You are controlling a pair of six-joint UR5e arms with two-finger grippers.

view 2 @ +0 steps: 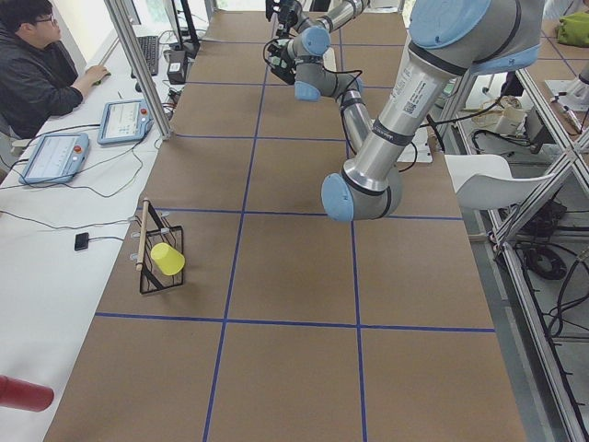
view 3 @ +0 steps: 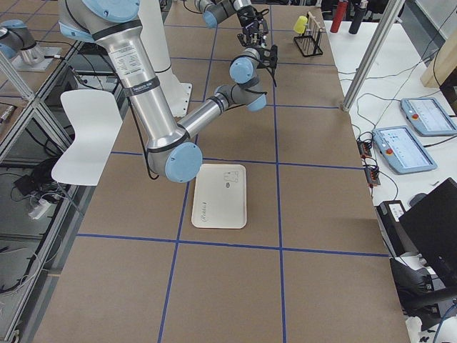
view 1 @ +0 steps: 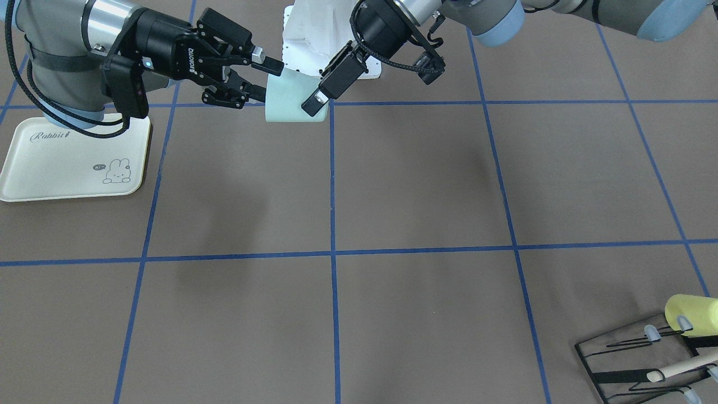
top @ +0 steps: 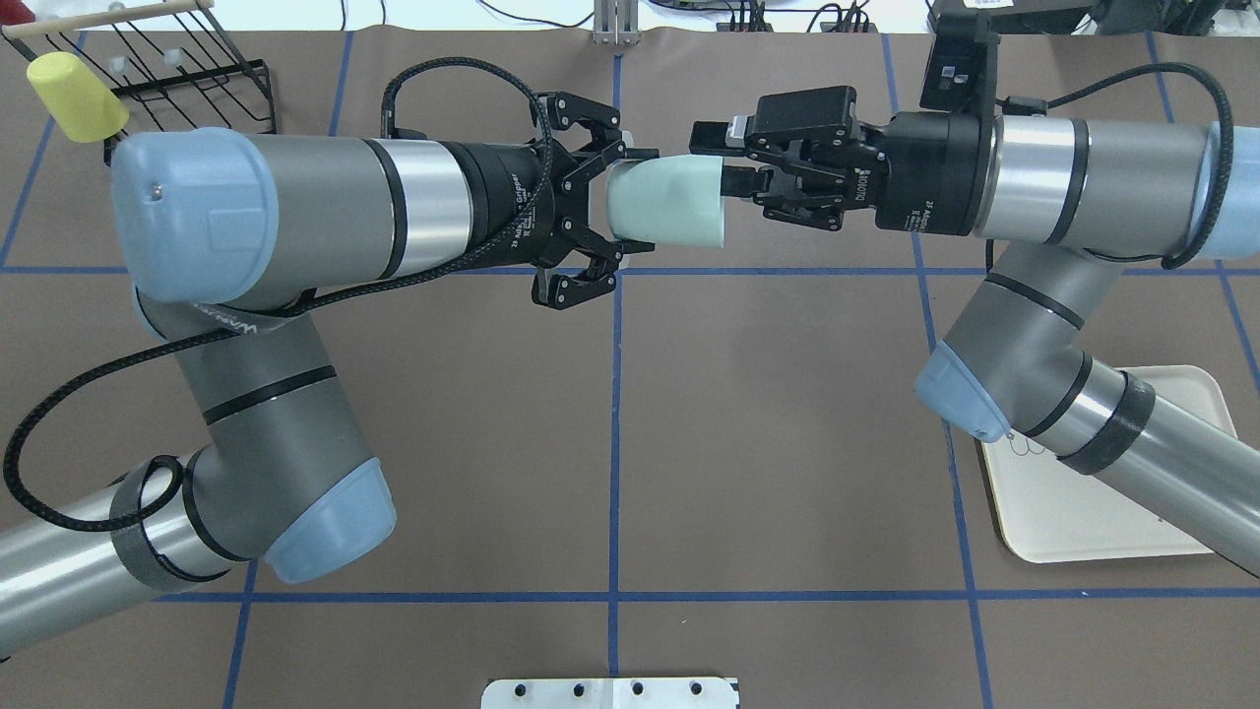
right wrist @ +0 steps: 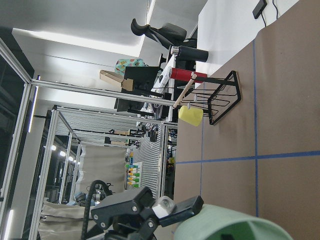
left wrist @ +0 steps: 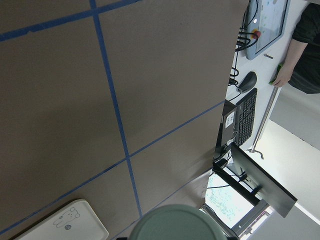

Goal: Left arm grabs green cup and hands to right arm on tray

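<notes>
The green cup (top: 664,202) hangs on its side in mid-air over the table's far middle, base toward my left gripper and mouth toward my right. It also shows in the front view (view 1: 291,98) and both wrist views (left wrist: 175,225) (right wrist: 220,222). My right gripper (top: 724,158) (view 1: 272,81) is open at the cup's rim, one finger inside and one outside. My left gripper (top: 620,207) (view 1: 315,92) grips the cup, its fingers on either side of the cup's base end. The cream tray (view 1: 67,163) (top: 1102,512) lies under the right arm.
A pale yellow cup (top: 74,94) (view 1: 690,314) hangs on a black wire rack (top: 187,69) (view 1: 634,359) at the far corner on my left. A white mount (view 1: 314,33) stands behind the grippers. A person (view 2: 37,64) sits at a side desk.
</notes>
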